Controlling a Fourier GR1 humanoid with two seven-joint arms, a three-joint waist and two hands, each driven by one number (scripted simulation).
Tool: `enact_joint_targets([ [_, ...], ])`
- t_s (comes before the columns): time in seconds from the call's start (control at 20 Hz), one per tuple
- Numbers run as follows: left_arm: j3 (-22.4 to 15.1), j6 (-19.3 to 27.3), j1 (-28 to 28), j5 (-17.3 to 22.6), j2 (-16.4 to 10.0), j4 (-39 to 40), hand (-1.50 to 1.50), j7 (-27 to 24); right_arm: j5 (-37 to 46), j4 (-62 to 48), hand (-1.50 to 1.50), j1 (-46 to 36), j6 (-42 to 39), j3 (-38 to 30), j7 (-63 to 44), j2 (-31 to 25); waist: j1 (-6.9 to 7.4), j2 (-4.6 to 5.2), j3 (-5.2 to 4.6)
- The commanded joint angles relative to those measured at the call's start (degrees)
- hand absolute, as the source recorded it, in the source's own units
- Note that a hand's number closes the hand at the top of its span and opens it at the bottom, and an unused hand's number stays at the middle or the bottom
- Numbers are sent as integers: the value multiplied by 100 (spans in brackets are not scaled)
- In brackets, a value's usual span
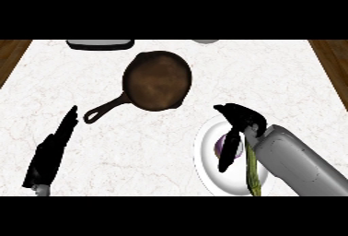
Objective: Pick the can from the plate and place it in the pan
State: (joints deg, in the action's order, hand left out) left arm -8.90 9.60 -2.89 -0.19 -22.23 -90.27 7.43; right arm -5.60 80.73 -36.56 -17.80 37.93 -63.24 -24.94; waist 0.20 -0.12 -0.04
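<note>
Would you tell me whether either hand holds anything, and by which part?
The left hand holds nothing. The right hand hangs over the purple can on the plate; whether it grips it cannot be told.

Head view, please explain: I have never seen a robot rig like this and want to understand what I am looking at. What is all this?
The camera sits where the robot's head would be and looks steeply down at a white marbled counter. The black shapes coming in from the lower edge are the robot's two hands, on grey forearms.

The left hand rests open at the left, fingers straight, holding nothing. The right hand is over a white plate at the lower right, on top of a purple can that it partly hides. Whether it already has hold of the can cannot be told from here.

Further back, in the middle, lies a dark cast-iron pan with its handle pointing toward the left hand. The can is meant to go into it, and it is not there yet.
</note>
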Motion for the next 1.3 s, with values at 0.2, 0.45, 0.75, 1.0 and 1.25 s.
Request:
enact_joint_targets([
  [0.2,-16,48,101,-217,163,-127,0,156,100,-433,-150,-293,-254,-7,-986,436,30,12,1],
  [0.45,25,-29,-258,-256,161,-299,0,70,251,-15,-150,379,-294,134,-789,170,-4,-2,2],
  [0.75,210,-252,-225,-159,216,-118,0,-86,610,-598,-150,168,-283,-102,-604,518,22,11,1],
  [1.0,153,-219,107,-475,476,21,0,114,1054,-559,150,480,-433,-406,-66,507,-10,9,3],
  [1.25,321,-291,-174,-591,516,-180,0,35,1501,-650,150,899,-205,-686,244,983,6,9,4],
])
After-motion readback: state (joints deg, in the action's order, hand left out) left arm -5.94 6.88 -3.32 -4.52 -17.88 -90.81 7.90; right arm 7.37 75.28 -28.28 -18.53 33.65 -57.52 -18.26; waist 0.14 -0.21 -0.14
